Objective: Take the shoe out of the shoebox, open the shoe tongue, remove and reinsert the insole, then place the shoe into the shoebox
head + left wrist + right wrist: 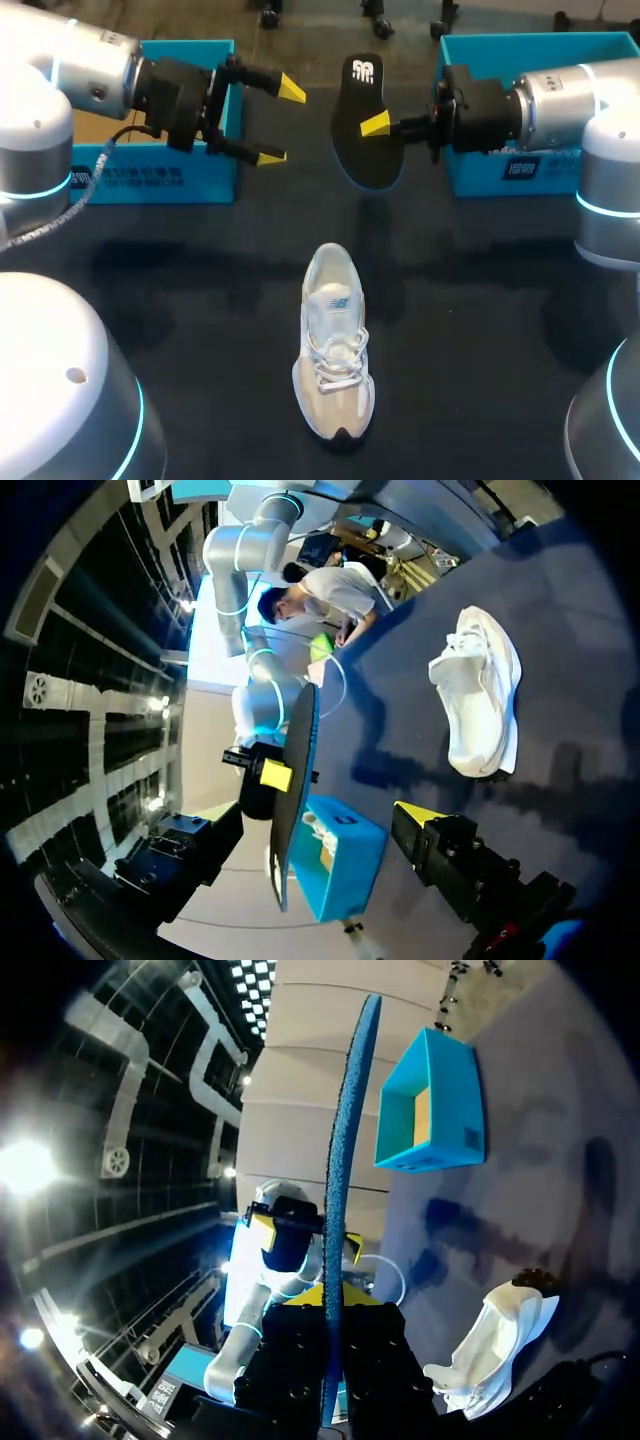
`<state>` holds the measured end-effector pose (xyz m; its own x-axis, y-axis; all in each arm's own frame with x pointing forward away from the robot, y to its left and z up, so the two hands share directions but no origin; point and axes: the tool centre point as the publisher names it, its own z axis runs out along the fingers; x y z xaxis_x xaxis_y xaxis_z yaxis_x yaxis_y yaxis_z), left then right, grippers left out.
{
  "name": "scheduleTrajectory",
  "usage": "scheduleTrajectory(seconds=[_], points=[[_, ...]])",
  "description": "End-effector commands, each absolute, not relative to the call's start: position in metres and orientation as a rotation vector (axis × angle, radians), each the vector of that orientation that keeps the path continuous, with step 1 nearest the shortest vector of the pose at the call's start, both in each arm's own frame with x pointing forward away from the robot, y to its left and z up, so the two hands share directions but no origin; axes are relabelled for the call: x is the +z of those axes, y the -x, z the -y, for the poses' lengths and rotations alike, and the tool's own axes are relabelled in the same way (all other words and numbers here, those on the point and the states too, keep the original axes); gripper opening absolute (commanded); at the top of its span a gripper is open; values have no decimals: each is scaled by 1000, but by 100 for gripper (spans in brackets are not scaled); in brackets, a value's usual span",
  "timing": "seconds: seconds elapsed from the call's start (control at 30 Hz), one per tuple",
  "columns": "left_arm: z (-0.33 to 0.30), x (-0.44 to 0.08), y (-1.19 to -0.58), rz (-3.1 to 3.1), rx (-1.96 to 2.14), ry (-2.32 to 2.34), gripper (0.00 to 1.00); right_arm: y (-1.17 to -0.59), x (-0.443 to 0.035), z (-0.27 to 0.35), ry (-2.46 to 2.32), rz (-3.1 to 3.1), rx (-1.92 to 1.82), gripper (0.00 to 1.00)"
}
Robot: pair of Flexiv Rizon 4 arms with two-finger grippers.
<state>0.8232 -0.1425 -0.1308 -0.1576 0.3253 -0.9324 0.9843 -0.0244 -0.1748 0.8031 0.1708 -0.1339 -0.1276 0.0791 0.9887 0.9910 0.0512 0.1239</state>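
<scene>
One shoe (333, 345) lay on the table (500, 300) near centre, laces up, toe toward the near edge. One insole (365, 120) was held above the table, beyond the shoe. The right gripper (380, 126) pinched its right edge; one finger was hidden in the head view, so two-sided contact appeared probable. The left gripper (281, 122) hung left of the insole, fingers spread, empty. There were two blue boxes: the left shoebox (150, 175) at far left and the right shoebox (480, 175) at far right.
</scene>
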Motion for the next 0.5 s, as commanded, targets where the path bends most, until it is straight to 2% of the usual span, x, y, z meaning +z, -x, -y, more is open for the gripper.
scheduleTrajectory(seconds=[0.03,0.37,0.43,0.47,0.5], points=[[138,-135,-813,-1678,-1227,-1389,100,-807,-135,-167,1189,1392,-1227,0],[115,-158,-795,-2185,-1086,-1226,100,-815,-157,-154,1094,1499,-1301,0],[109,-165,-784,-2234,-914,-1247,100,-820,-164,-154,1104,1536,-1318,0],[104,-170,-777,-2177,-655,-1252,100,-820,-164,-154,1104,1536,-1318,0],[104,-170,-777,-2177,-655,-1252,100,-820,-164,-154,1104,1536,-1318,0]])
